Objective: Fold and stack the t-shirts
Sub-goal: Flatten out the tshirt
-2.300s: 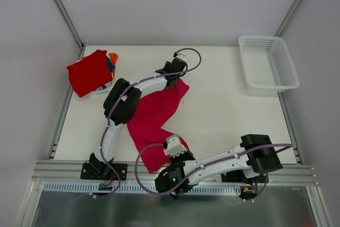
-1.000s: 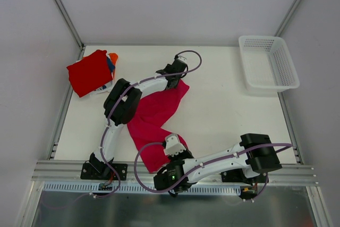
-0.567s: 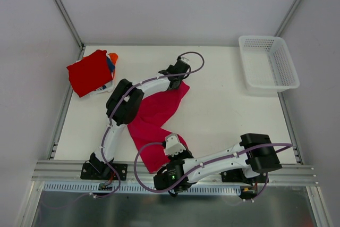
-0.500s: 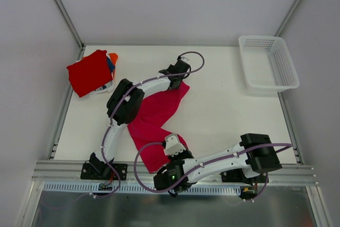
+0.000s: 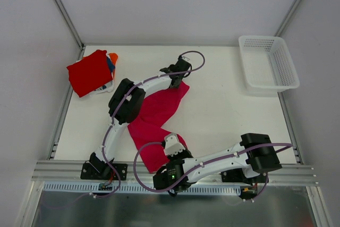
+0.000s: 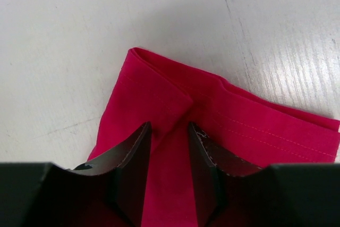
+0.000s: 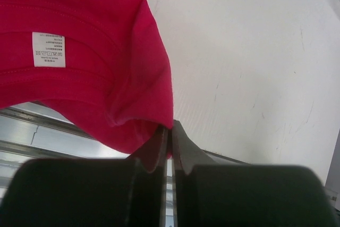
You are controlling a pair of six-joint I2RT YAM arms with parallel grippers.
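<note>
The magenta-pink t-shirt (image 5: 154,112) lies in a long crumpled strip across the middle of the table. My left gripper (image 5: 177,80) is at its far end, its jaws partly open and closing on a fold of the cloth (image 6: 175,99) there (image 6: 167,131). My right gripper (image 5: 168,155) is shut on the shirt's near edge (image 7: 79,51) at the table's front edge (image 7: 170,136); a white care label (image 7: 49,49) shows. The folded red t-shirt (image 5: 89,72) tops a stack at the far left, with orange (image 5: 112,57), blue (image 5: 110,66) and white edges peeking out.
A white plastic mesh basket (image 5: 268,62) stands at the far right corner. A metal rail (image 5: 64,169) runs along the table's front edge, under the hanging cloth in the right wrist view (image 7: 32,131). Grey walls enclose the table.
My left gripper has lowered slightly and is closing on the shirt's far end. My right gripper and the near end have barely moved.
</note>
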